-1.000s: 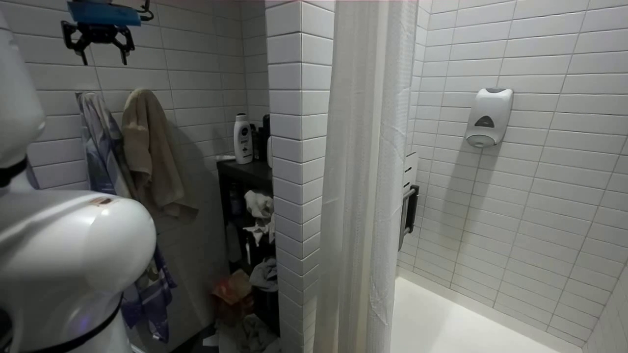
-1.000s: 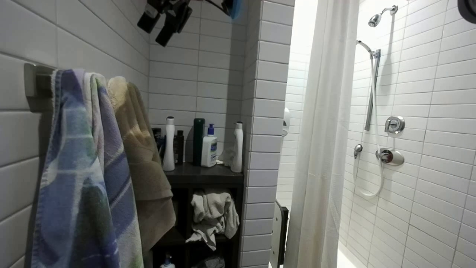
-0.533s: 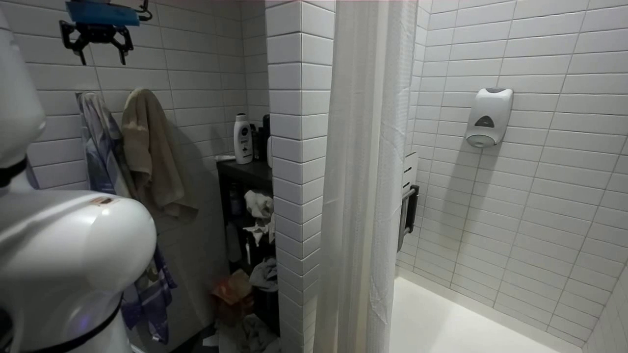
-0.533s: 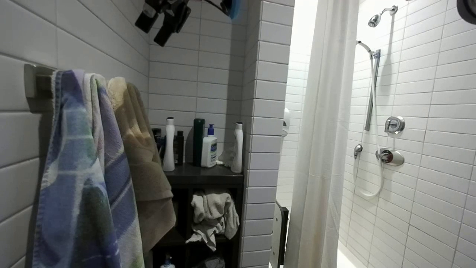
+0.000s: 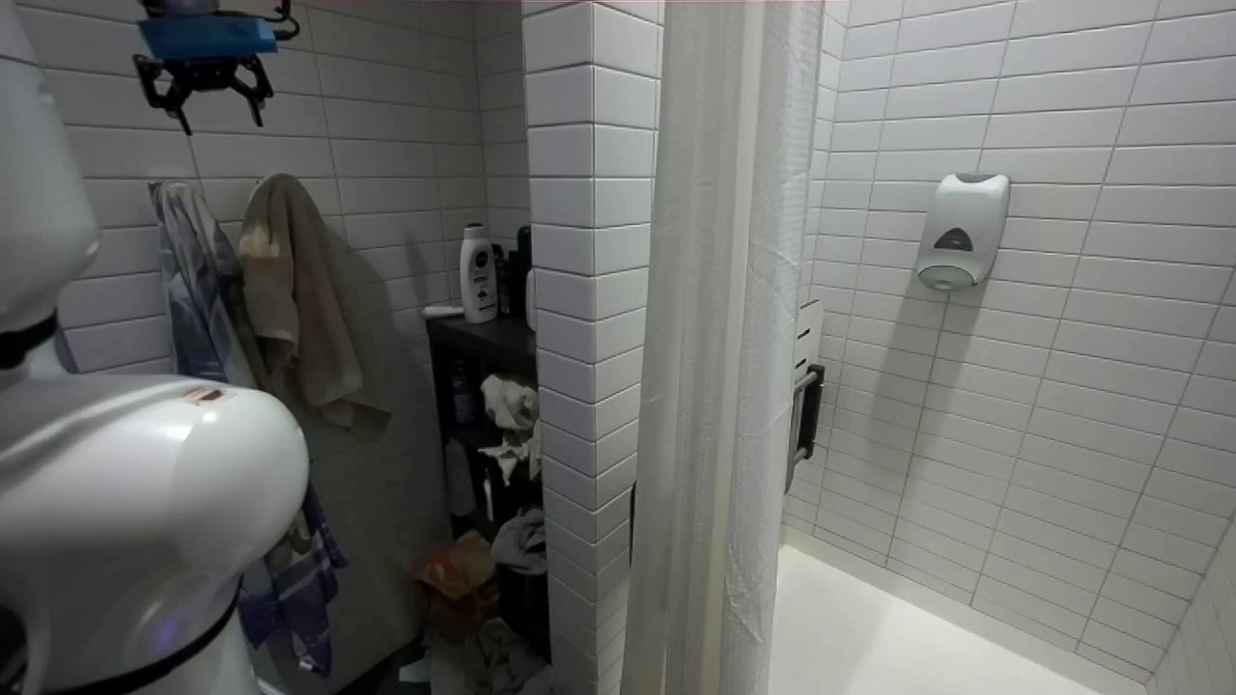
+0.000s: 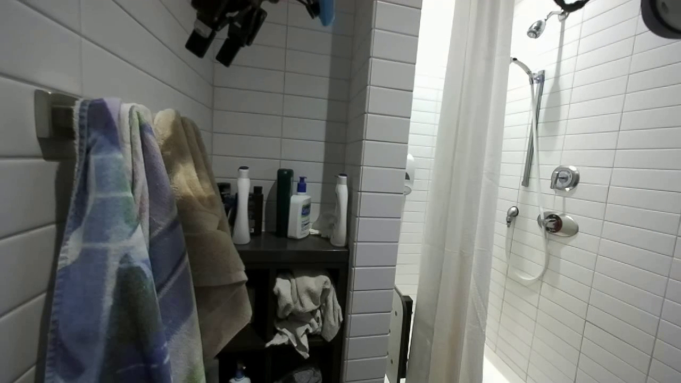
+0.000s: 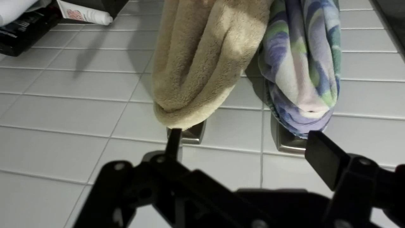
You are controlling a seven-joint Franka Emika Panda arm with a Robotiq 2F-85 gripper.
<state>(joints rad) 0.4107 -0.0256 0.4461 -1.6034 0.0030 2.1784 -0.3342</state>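
Observation:
High up against the white tiled wall, my gripper point(image 5: 223, 127) stands open, its fingers wide apart with nothing between them. A tan towel point(image 5: 290, 299) and a blue-purple patterned towel point(image 5: 198, 280) hang below it. Seen from the wrist, the gripper point(image 7: 244, 133) frames bare tile; its left fingertip overlaps the end of the tan towel point(image 7: 202, 57), its right one the end of the patterned towel point(image 7: 303, 57). Metal wall mounts, a left one point(image 7: 194, 134) and a right one point(image 7: 286, 142), show at the towel ends. The gripper point(image 6: 212, 56) appears apart from both towels.
A dark shelf unit point(image 6: 292, 250) bears several bottles, among them a white bottle point(image 6: 242, 207) and a pump bottle point(image 6: 299, 213). Crumpled cloth point(image 6: 306, 303) fills a cubby. A tiled pillar point(image 5: 589, 290) and a shower curtain point(image 5: 724, 338) stand beside it; a soap dispenser point(image 5: 966, 232) is farther off.
My gripper has shifted a little and tilted slightly: rightward in an exterior view, leftward in an exterior view from another place. It has stayed open. The curtain has stirred slightly; towels and bottles look unmoved.

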